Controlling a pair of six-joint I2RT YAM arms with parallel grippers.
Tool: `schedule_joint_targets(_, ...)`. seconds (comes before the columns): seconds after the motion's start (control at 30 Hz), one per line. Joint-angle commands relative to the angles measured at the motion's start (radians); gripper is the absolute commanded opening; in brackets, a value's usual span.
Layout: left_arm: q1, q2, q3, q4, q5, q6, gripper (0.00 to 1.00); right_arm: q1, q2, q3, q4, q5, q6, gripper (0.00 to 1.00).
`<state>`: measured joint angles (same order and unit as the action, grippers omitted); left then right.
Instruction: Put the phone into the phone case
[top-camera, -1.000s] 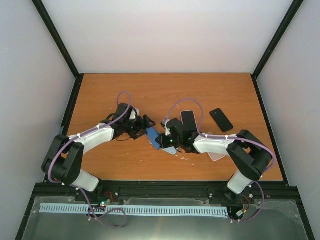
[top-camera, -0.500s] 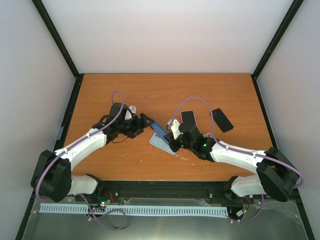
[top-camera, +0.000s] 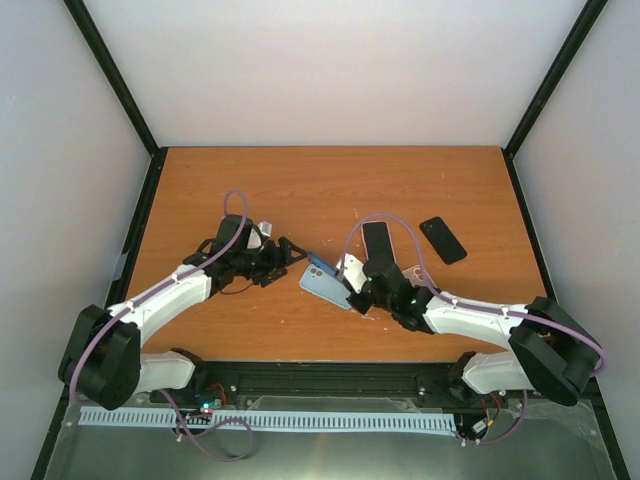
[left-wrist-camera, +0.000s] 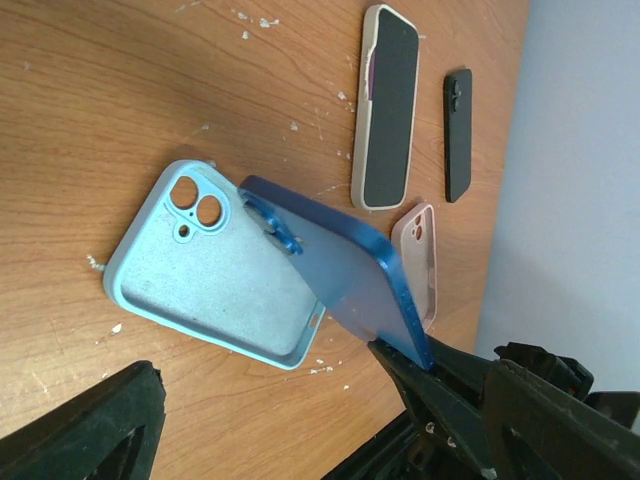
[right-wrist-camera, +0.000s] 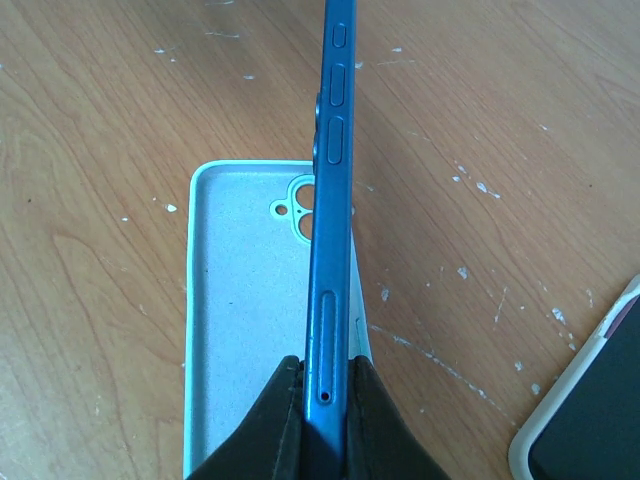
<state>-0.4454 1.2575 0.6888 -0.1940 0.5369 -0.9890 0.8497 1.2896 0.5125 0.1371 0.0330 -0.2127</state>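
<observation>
Case: pale blue soft phone case (left-wrist-camera: 215, 270) is lying hollow-up, empty | Phone: your right gripper (right-wrist-camera: 325, 395) is clamping the slim blue phone (right-wrist-camera: 332, 200) edgewise over it | your left gripper (top-camera: 292, 257) is gaping nearby

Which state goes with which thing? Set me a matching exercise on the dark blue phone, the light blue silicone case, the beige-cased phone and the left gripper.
Things:
1. dark blue phone
2. light blue silicone case
3. beige-cased phone
4. left gripper

States:
A. open, holding nothing
B. lying flat on the wooden table, screen up
C. pinched by the right gripper, tilted over the case
D. empty, open side up

Pairs: 1-C, 2-D, 3-B, 4-A
</observation>
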Motion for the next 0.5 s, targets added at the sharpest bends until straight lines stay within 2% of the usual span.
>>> schedule_joint_targets(0.0,-0.003,0.011,-0.003,0.069,0.041,-0.004,0.86,0.018,0.008,0.003,0.095,0.01,-0.081,0.04)
schedule_joint_targets(0.2,-0.003,0.025,-0.029,0.12,0.061,-0.023,0.84,0.054,0.05,0.011,0.085,0.044,-0.117,0.06)
schedule_joint_targets(0.37,-0.004,0.05,-0.007,0.097,0.035,0.008,0.83,0.081,0.101,0.033,0.083,0.092,-0.125,0.06)
schedule_joint_targets(0.47,-0.004,0.07,0.004,0.076,0.003,0.025,0.83,0.115,0.127,0.029,0.125,0.179,-0.144,0.06)
